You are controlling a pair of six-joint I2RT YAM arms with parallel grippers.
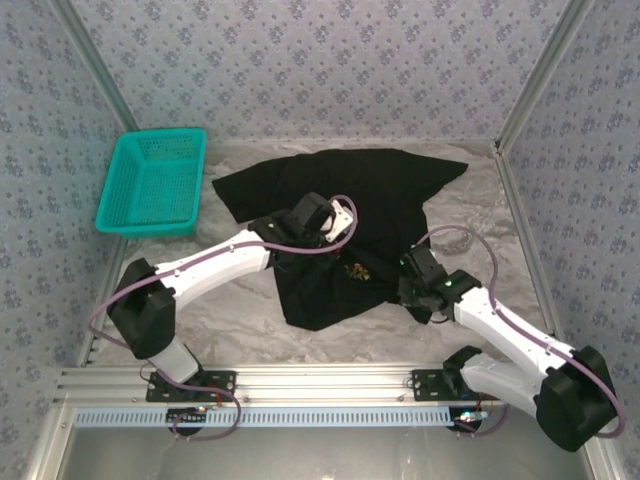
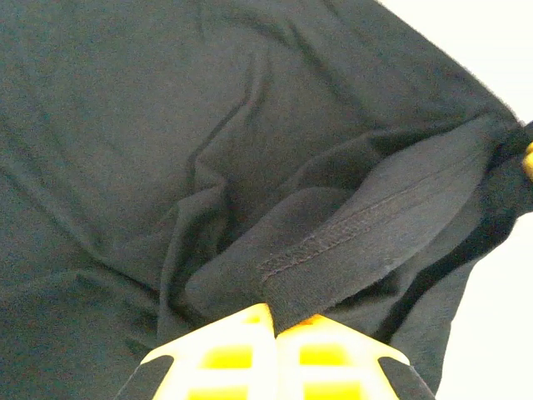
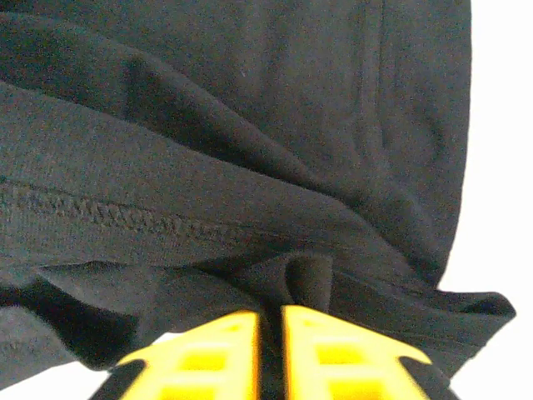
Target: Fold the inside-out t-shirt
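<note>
I see both sets of jaws pinching the black soft-cloth t-shirt (image 1: pixel 385 190): left gripper (image 2: pixel 273 317) on a stitched hem, right gripper (image 3: pixel 271 312) on a fold

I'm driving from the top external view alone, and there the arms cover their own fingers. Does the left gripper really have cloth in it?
Observer: Yes. In the left wrist view the left gripper is shut on a folded hem of the t-shirt.
Operator: And the right one?
Observer: In the right wrist view the right gripper has black cloth bunched in the narrow slit between its yellow fingers.
Operator: Is that a hem too?
Observer: A stitch line crosses the cloth above and to the left of those fingers. I cannot tell whether the pinch itself is on it.
</note>
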